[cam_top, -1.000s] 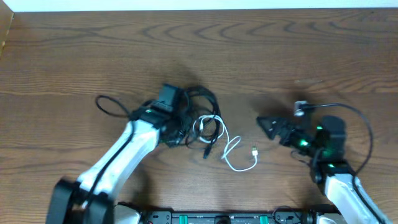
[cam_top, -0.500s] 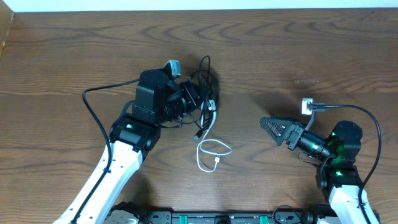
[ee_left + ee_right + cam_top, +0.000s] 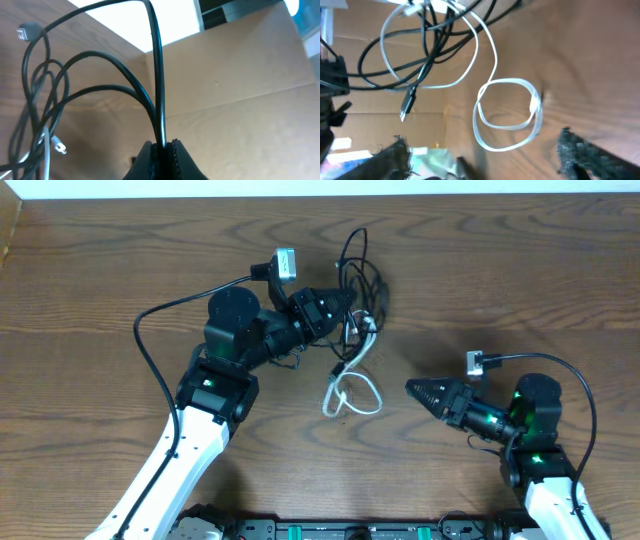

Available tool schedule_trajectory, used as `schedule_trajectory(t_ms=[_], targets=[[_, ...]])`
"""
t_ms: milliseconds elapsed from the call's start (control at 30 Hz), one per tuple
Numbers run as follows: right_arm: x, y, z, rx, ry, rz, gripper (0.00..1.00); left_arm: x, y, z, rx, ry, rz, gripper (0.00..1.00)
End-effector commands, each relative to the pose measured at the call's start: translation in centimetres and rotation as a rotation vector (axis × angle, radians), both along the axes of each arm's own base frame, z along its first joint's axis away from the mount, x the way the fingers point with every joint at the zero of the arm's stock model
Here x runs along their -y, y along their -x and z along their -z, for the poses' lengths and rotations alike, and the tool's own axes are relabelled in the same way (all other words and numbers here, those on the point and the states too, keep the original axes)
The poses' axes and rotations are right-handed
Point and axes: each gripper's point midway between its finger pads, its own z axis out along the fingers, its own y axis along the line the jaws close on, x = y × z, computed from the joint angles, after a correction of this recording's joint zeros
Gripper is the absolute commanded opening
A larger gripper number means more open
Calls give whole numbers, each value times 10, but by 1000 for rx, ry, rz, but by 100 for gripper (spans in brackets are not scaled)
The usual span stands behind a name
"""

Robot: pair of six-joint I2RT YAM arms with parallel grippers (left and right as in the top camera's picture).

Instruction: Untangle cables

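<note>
Overhead: black cables [image 3: 161, 100] have been hauled farther, clamped in the left gripper [image 3: 338, 303]; the white cable [image 3: 338, 375] is drawn up with them, its loop loose short of the wide-open right gripper [image 3: 420, 392].

Dark wood-grain counter [image 3: 520, 270] fills the overhead view, wavy grain running across it. A white strip [image 3: 300, 188] edges its far side. From the left wrist, a tan cardboard-like panel [image 3: 240, 100] sits under a bright white patch [image 3: 175, 20].
</note>
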Motion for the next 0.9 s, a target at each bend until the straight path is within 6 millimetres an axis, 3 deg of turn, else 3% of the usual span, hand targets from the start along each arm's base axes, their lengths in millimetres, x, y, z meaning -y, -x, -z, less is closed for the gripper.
schedule_trajectory(t_ms=[0,200,467,633,867], targets=[[-4,0,-1,-46,-17,16,83,3,6,-17,-58,83,28,8],[-5,-5,4,-58,10,60,65,3,6,-18,-160,147,15,8],[-21,5,2,-266,-110,70,42,3,5,-25,-190,195,8,8],[-36,5,-2,-264,-112,86,55,6,6,-26,-182,197,6,8],[-53,1,-4,-271,-119,162,58,19,14,-28,-177,196,35,8]])
